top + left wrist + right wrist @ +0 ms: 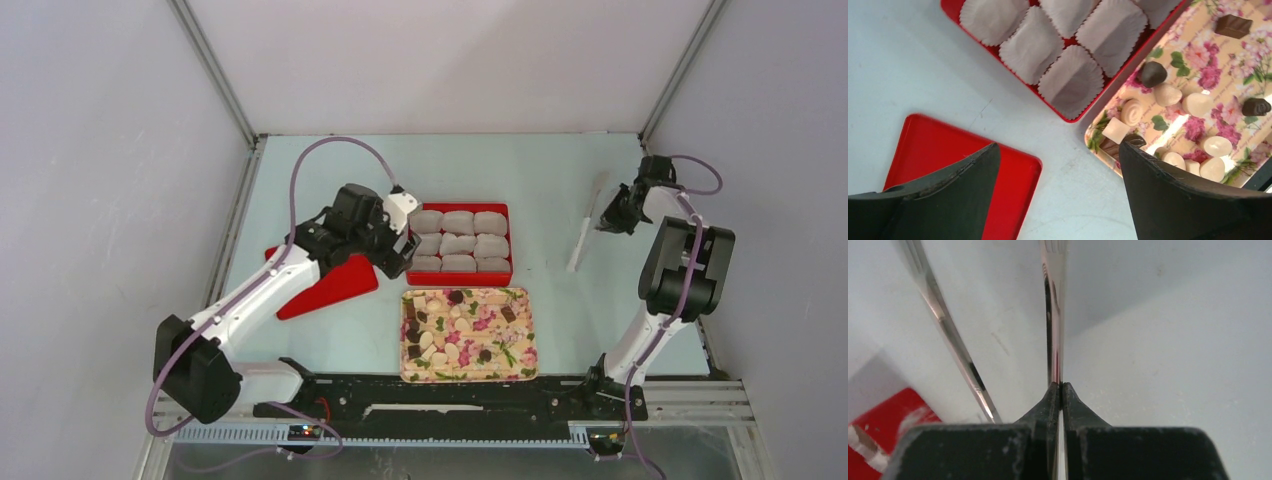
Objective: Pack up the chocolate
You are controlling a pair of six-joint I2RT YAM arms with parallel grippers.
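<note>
The chocolate (465, 325), pale cream and dark brown pieces, lies loose on a floral tray (522, 368); the left wrist view shows the chocolate (1198, 104) at the upper right. My left gripper (395, 250) hangs open over bare table between the red lid and the tray corner. Nothing sits between the fingers of the left gripper (1058, 147). At the far right, my right gripper (608, 220) is shut on one thin arm of a pair of metal tongs (583, 235). In the right wrist view the tongs (1055, 315) run straight ahead from the right gripper (1061, 385), with the other arm splayed left.
A red box (509, 245) lined with grey crinkled paper cups (1073, 80) stands behind the floral tray. Its red lid (330, 285) lies flat to the left, under my left arm. White walls close in the table on three sides.
</note>
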